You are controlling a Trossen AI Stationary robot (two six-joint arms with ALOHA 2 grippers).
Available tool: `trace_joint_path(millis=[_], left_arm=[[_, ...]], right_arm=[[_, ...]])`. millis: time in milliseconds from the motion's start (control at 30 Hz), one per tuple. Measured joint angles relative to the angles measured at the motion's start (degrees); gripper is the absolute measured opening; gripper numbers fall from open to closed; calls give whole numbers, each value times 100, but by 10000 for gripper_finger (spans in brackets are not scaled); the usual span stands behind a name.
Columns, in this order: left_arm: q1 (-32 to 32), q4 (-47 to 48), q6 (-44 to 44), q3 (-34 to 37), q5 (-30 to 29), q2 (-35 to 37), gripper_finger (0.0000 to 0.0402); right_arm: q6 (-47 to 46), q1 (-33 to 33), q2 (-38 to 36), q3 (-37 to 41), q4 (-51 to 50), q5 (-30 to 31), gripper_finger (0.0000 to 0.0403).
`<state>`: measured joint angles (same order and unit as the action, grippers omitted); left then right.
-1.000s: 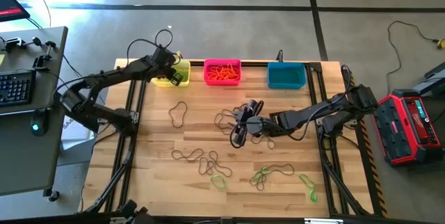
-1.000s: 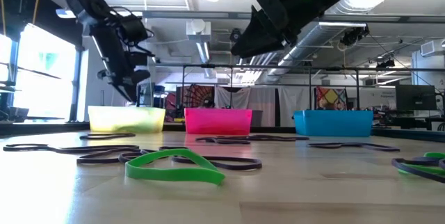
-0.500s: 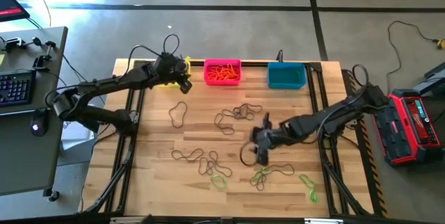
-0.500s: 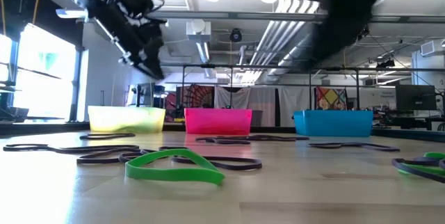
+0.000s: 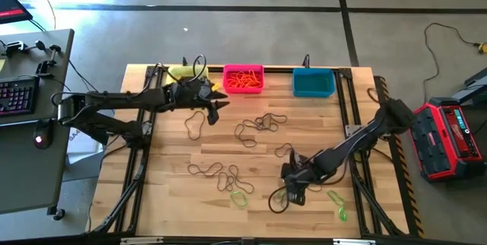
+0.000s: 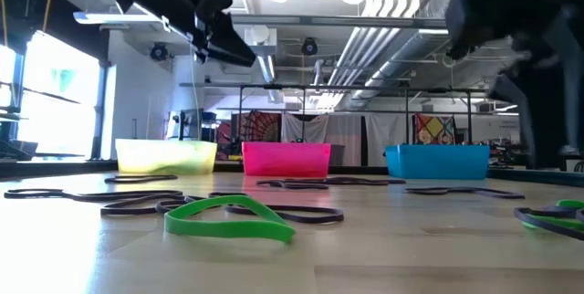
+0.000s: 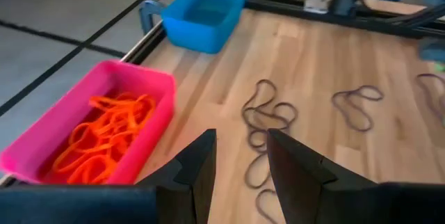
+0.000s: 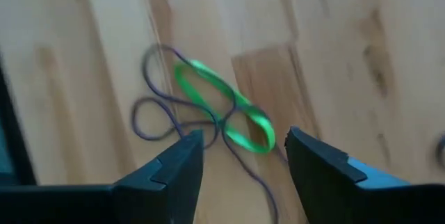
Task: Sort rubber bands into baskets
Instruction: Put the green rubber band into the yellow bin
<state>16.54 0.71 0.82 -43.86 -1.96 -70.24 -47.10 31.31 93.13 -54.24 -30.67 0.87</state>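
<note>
Three small rectangular plastic baskets lining far edge: yellow (image 5: 180,71), pink (image 5: 243,78) holding orange bands, teal (image 5: 313,83). Right gripper (image 5: 293,189) hovering, jaws spread, over bright green rubber band (image 8: 226,109); left gripper (image 5: 215,103) spread, empty. Dark loops perhaps ten, blurred.

Left gripper (image 5: 218,102) jaws parted; right gripper (image 5: 291,192) jaws wide.

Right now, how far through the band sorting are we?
Partly done. The pink bin already holds a pile of orange bands; the blue bin looks empty. In hand: the right claw hangs open over a green band tangled with a dark one; the left claw carries nothing. Left: many dark loops and several green ones across the table.
</note>
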Motion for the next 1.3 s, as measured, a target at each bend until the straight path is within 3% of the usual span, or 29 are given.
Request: trace_joint_path(millis=[233, 700, 1033, 1300], left_arm=[[-204, -107, 2, 0, -21, -7, 121], [-189, -103, -55, 0, -45, -7, 121], [-189, -103, -66, 0, -43, -7, 121], [-189, -103, -92, 0, -43, -7, 121]], right_arm=[[41, 31, 413, 2, 1, -39, 142], [517, -17, 443, 2, -102, -33, 12], [558, -10, 443, -4, -141, -149, 0], [593, 82, 445, -766, -1516, 296, 0]])
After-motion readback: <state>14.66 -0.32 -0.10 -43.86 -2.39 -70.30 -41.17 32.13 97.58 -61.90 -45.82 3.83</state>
